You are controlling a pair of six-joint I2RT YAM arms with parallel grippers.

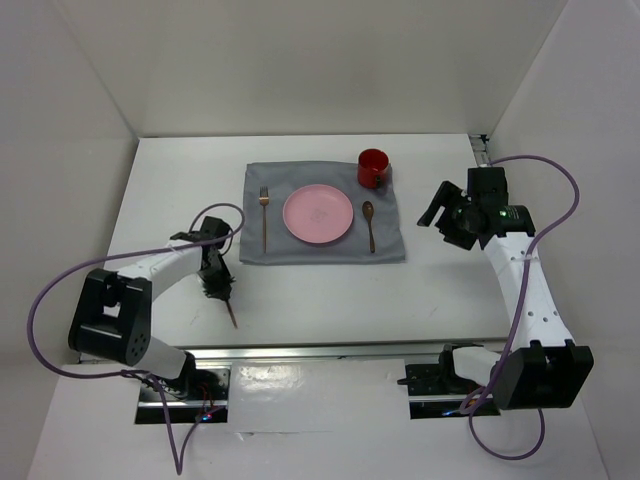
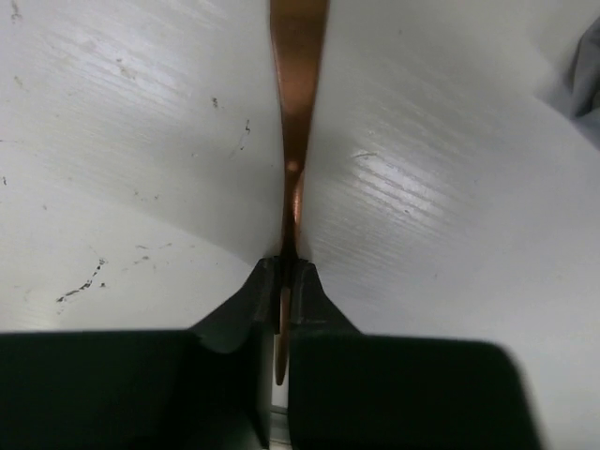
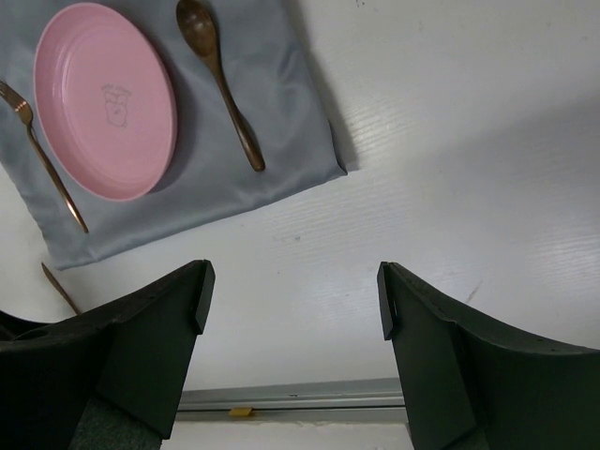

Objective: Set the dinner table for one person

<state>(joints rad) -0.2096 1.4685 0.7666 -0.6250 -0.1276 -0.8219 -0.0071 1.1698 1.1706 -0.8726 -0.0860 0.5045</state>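
Knife step, seemingly: pinched knife [image 2: 298, 94] in left gripper [image 2: 286, 272], low over table [image 1: 330, 290], at 8 o'clock from mat [image 1: 320, 250]. Held right gripper [image 3: 292, 291] wide and empty at 3 o'clock. Next, probably: called for carrying knife between plate [image 1: 318, 215] and spoon [image 1: 369, 225].

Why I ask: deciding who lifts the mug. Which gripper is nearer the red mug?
Right. The right gripper hangs open just right of the red mug; the left gripper sits past the grey cloth's near-left corner.

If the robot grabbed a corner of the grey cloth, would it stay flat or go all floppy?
Probably floppy: the grey cloth looks thin and slightly wrinkled. It likely wouldn't lift cleanly, since the pink plate and spoon sit on it.
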